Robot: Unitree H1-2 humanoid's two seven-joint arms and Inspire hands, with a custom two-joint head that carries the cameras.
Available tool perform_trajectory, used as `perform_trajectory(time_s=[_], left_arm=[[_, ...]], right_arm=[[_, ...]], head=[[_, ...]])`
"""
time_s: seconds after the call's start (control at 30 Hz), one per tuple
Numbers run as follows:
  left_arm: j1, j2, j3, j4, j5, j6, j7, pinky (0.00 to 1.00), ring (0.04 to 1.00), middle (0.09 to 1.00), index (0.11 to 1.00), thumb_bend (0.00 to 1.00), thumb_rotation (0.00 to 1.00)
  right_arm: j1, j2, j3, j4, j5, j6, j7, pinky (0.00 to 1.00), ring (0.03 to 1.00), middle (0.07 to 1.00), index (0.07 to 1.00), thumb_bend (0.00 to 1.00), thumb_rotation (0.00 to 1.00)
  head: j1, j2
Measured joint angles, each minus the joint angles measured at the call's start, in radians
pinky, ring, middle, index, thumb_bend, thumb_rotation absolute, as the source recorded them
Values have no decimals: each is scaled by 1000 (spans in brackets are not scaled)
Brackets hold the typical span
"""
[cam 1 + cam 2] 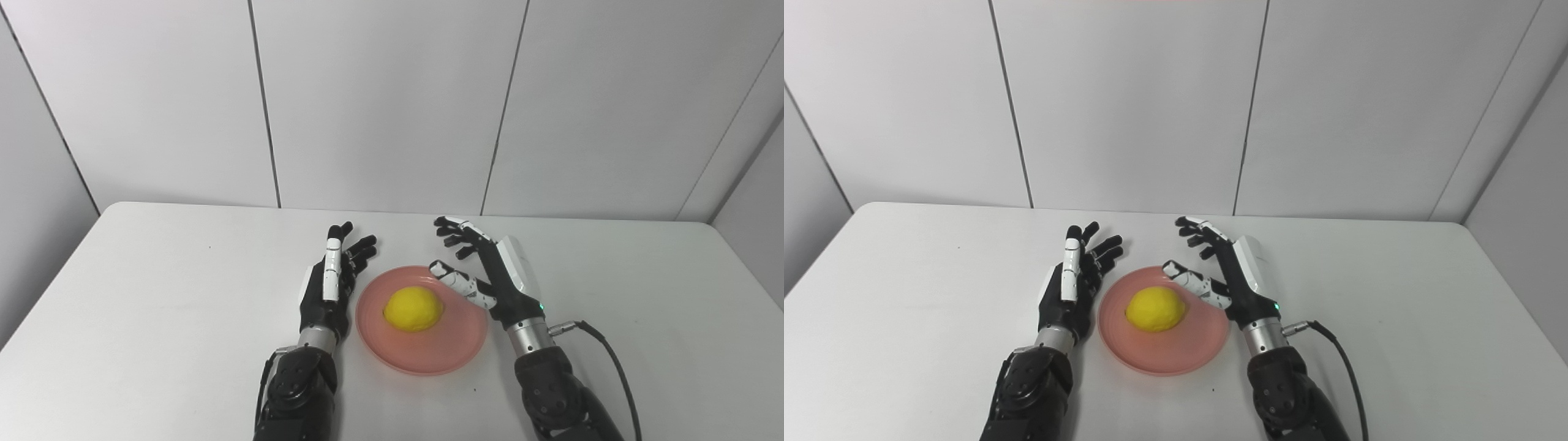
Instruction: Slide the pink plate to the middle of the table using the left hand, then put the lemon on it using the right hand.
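Note:
A pink plate [422, 352] lies on the white table near its middle. A yellow lemon [414, 309] rests on the plate, slightly toward its far side. My left hand [331, 282] stands just left of the plate's rim, fingers spread and pointing away, holding nothing. My right hand [484, 269] hovers at the plate's right far edge, fingers apart, thumb reaching over the rim toward the lemon without touching it.
The white table [153, 294] stretches wide to both sides, backed by grey wall panels. A black cable [612, 361] runs from my right wrist down toward the front edge.

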Motion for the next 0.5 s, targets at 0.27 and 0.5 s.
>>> perform_trajectory(time_s=[0.27, 0.5], left_arm=[[0, 34, -10, 67, 66, -160, 31, 973, 936, 926, 889, 776, 1000], [-25, 51, -13, 108, 73, -186, 51, 1000, 980, 971, 943, 840, 1000]], right_arm=[[7, 56, -138, 50, 273, 5, 60, 998, 956, 931, 919, 751, 1000], [10, 86, -169, 87, 358, 4, 72, 1000, 976, 948, 932, 758, 1000]], head=[[-8, -3], [-9, -2]])
